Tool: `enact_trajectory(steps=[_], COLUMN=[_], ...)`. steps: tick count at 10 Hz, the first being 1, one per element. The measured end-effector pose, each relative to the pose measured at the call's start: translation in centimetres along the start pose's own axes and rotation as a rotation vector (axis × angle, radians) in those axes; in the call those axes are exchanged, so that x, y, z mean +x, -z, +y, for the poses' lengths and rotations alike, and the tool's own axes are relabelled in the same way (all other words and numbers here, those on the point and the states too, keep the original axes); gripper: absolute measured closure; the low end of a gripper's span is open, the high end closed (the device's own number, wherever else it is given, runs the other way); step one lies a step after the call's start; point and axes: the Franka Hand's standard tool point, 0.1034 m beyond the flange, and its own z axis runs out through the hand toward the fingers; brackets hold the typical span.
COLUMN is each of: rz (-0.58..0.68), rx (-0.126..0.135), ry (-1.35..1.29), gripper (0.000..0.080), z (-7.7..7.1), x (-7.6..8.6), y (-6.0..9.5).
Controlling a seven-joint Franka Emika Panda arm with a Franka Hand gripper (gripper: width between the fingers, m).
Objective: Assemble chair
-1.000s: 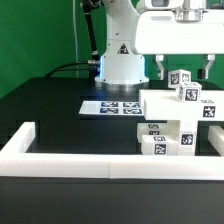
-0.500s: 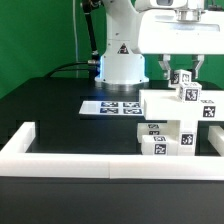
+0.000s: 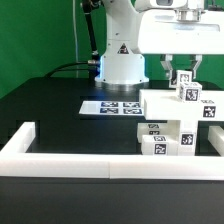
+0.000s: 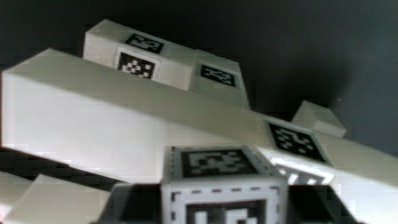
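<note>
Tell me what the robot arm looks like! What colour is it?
The robot arm is smooth, rounded and white, with a small black triangle sticker on its base. Black cables trail away behind it. Its gripper has a boxy white body and two thin dark fingers.

White chair parts (image 3: 180,125) carry black-and-white square tags; the table (image 3: 60,110) is black; the barrier wall (image 3: 70,160) white; at ten o'clock, a green backdrop (image 3: 35,35); the marker board (image 3: 112,106) white with black tags.

The gripper (image 3: 181,71) is held pointing straight down from the white arm (image 3: 120,45), its fingers (image 3: 166,69) clamped on a tagged white part.
</note>
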Motion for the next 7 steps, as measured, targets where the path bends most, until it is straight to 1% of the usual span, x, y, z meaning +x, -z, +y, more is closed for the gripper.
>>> enact_trajectory(steps=[1,3,5,6,7], rz=[-0.006,-0.005,-0.007,-0.006,-0.006], rx=[0.002,0.004,0.007,0.016,0.02], ry=[-0.009,-0.233,-0.395,-0.526,-0.582], gripper=[0.0512,0.0512,0.0512,0.0512,0.0512], z=[0.07,-0.05,-0.09,-0.08,-0.05], x=[-0.02,0.02,0.03,0.06,0.05], y=[-0.01,-0.01,-0.01,0.0,0.0])
